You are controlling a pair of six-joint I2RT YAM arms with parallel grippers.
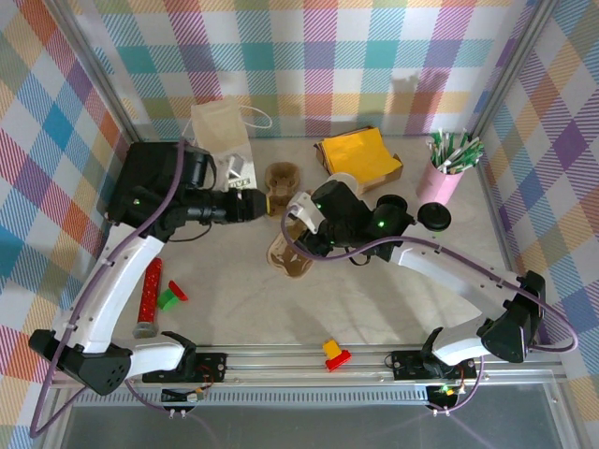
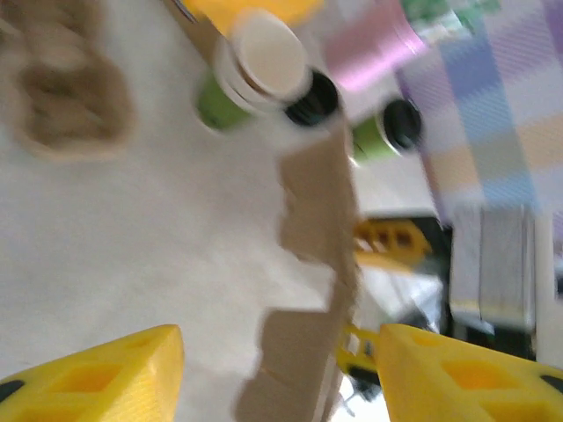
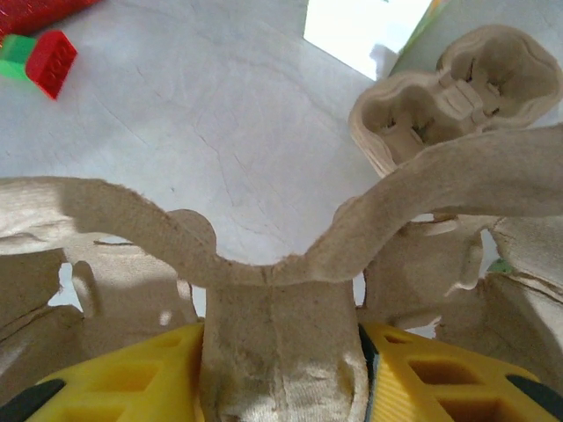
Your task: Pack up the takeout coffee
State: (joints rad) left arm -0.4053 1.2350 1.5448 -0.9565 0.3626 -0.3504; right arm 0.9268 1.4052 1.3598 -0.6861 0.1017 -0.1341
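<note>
Pulp carrier (image 3: pixel 264 264) was pinched at its centre handle by the right gripper (image 3: pixel 281 352), the left gripper (image 2: pixel 280 369) was open short of its edge, and the coffee (image 1: pixel 433 217) stood right of centre beside the pink cup (image 1: pixel 438 183); levelling the carrier first seemed wise.

Printed label partly visible on the paper bag.

Heavy motion blur over pink cup (image 2: pixel 374 44) and brown tray (image 2: pixel 75 97); pulp carrier (image 3: pixel 132 229), ends beyond frame edges.
</note>
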